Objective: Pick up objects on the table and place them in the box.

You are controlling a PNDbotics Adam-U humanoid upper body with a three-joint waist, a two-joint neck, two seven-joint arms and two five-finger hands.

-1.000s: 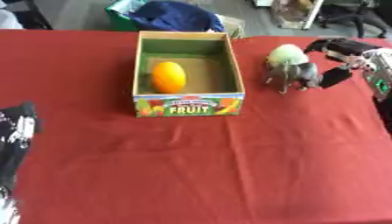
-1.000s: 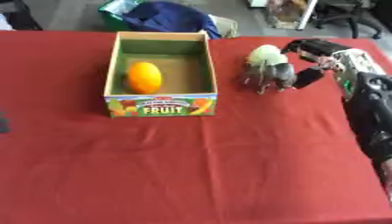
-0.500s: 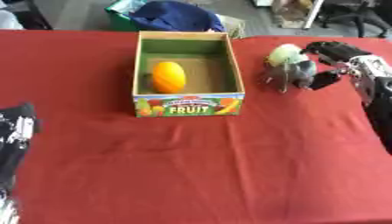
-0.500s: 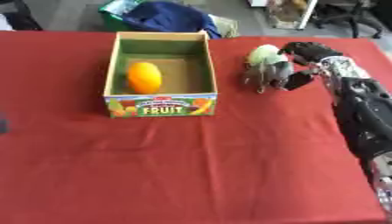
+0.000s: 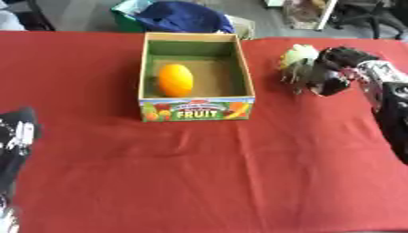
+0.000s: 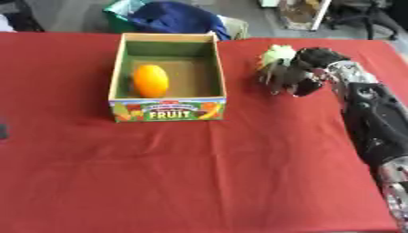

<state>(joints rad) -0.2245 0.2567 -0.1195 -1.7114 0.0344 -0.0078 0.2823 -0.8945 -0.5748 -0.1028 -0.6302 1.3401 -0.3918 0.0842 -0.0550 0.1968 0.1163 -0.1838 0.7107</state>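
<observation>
One pale green and grey toy in the curled right hand.

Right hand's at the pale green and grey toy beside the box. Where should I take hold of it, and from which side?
Judging by the views, grip the pale green and grey toy round its rounded body, coming from its right, where the right hand already sits with fingers curled by it. The box wall stands close on its left, so that side looks cramped. The left hand shows at the lower left edge.
</observation>
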